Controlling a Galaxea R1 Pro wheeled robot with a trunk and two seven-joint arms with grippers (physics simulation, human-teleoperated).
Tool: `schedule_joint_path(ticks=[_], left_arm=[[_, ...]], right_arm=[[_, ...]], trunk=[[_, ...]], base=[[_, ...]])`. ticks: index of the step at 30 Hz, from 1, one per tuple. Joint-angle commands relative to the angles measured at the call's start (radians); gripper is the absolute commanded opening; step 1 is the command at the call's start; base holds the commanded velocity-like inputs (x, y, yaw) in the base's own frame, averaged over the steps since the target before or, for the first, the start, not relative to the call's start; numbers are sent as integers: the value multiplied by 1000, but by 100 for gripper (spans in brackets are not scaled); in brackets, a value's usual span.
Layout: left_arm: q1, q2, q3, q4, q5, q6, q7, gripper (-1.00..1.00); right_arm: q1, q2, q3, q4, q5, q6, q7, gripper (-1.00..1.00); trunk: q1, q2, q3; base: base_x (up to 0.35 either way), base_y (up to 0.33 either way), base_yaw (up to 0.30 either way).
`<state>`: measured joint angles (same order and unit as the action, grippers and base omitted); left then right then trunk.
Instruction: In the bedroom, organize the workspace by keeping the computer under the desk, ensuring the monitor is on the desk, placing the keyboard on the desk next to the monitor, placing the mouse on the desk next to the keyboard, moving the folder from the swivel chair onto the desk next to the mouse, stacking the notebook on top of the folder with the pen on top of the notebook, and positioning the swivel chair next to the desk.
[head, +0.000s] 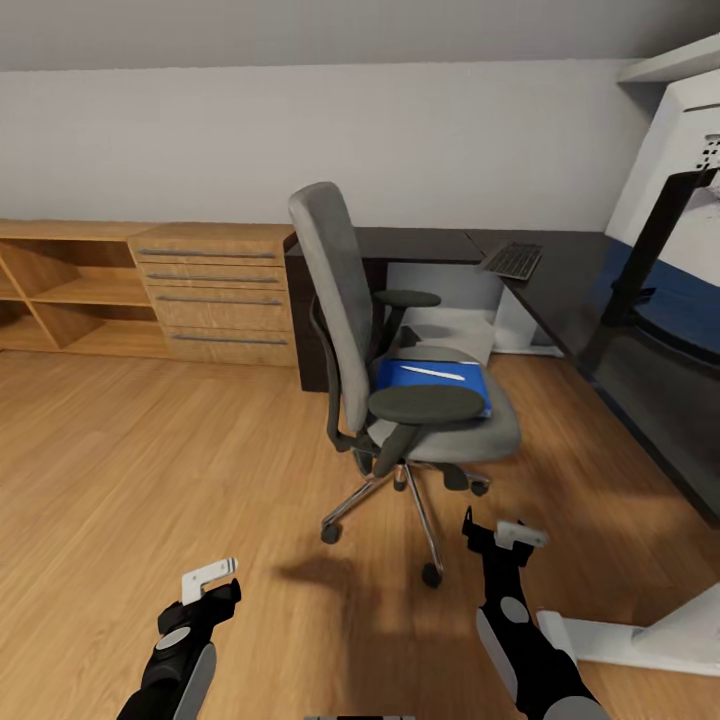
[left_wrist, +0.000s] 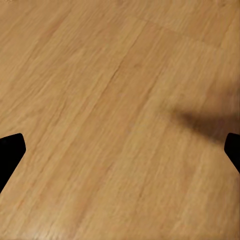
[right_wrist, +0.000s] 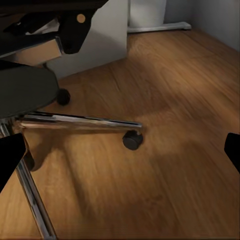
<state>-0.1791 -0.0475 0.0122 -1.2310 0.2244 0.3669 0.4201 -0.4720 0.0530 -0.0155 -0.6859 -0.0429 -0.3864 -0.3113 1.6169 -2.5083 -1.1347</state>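
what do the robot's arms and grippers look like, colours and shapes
Both arms are black with rounded grey panels along the forearm and a grey oval patch near the wrist. The left gripper and right gripper each have a black body with a pale white-grey finger piece. In the wrist views the fingertips appear as plain black wedges.

The swivel chair's near armrest (head: 425, 404) blocks the folder (head: 433, 381); above lies open.

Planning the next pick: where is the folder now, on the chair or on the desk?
On the chair: the blue folder lies flat on the swivel chair seat, a white pen on top.
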Motion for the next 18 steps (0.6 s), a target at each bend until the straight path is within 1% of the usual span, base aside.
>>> schedule_joint_path(ticks=[1, 5, 12, 15, 18], left_arm=[[0, 0, 1, -2, 9, 3, 5, 100], [0, 0, 0, -2, 9, 3, 5, 100], [0, -1, 0, -1, 10, 4, 5, 100], [0, -2, 0, -1, 10, 4, 5, 100], [0, -2, 0, -1, 9, 4, 5, 100]], right_arm=[[-1, 1, -1, 1, -5, -5, 1, 100], [-1, 1, -2, 4, -5, -5, 1, 100], [-1, 1, -2, 5, -4, -5, 1, 100], [-1, 1, -2, 5, -4, -5, 1, 100], [-1, 1, -2, 5, -5, -5, 1, 100]], trunk=[[0, 0, -1], [0, 0, -1], [0, 0, -1], [0, 0, -1], [0, 0, -1]], base=[[-72, 0, -13], [-182, 0, -7], [-280, 0, -12], [-198, 0, -109], [-91, 0, -196]])
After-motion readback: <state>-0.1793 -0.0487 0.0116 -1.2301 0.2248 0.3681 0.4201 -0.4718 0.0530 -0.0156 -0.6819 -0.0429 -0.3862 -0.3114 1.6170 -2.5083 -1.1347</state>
